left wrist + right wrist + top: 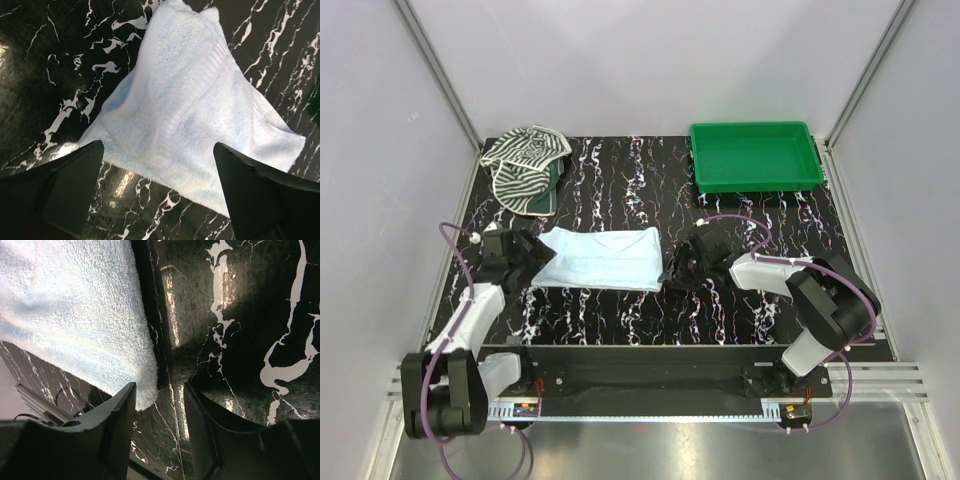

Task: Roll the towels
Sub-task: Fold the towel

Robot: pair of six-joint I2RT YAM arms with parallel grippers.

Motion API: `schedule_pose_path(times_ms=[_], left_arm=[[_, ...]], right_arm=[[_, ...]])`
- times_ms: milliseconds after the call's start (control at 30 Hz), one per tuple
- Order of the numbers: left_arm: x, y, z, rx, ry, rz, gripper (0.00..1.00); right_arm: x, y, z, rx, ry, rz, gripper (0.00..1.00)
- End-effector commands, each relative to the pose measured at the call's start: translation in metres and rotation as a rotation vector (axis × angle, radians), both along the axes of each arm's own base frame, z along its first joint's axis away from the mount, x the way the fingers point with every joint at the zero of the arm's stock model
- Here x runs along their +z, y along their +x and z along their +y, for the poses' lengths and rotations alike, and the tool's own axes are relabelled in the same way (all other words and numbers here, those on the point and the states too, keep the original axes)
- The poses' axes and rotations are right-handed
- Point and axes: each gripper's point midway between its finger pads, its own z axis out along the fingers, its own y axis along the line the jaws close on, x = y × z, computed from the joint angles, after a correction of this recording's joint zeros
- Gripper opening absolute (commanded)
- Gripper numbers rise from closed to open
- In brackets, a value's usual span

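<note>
Hovered with end effector point(157, 147) spread wide over a pale blue towel point(190, 95), lying flat and slightly creased on the black, white-veined counter point(45, 75). Framed the towel's near edge between both dark fingers point(70, 190).

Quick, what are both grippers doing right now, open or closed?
Left gripper: open, at the blue towel, holding nothing.
Right gripper: open, empty.

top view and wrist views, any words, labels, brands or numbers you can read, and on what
None can be read in any view. The blue towel, the striped towel, the green tray and the marbled table show no print, label or number.
</note>
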Motion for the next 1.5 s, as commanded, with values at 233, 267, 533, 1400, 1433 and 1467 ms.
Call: schedule_pose_path(times_ms=[233,267,533,1400,1433,1467], left_arm=[[-0.008,-0.027,0.009,0.069,0.013,0.067,0.96],[-0.016,-0.032,0.008,0.073,0.008,0.08,0.96],[-0.023,-0.025,0.021,0.119,0.06,0.056,0.96],[-0.047,0.0,0.018,0.101,0.029,0.12,0.02],[-0.047,0.0,0.018,0.101,0.029,0.121,0.02],[-0.048,0.0,0.018,0.098,0.03,0.123,0.02]], right_arm=[[-0.024,-0.009,-0.018,-0.019,-0.092,0.047,0.51],[-0.024,-0.009,-0.018,-0.02,-0.091,0.046,0.51],[-0.026,-0.011,-0.017,0.0,-0.081,0.051,0.5],[-0.025,-0.012,0.024,0.043,0.199,0.026,0.47],[-0.032,-0.012,0.023,0.039,0.198,0.04,0.43],[-0.033,-0.013,0.025,0.033,0.207,0.05,0.33]])
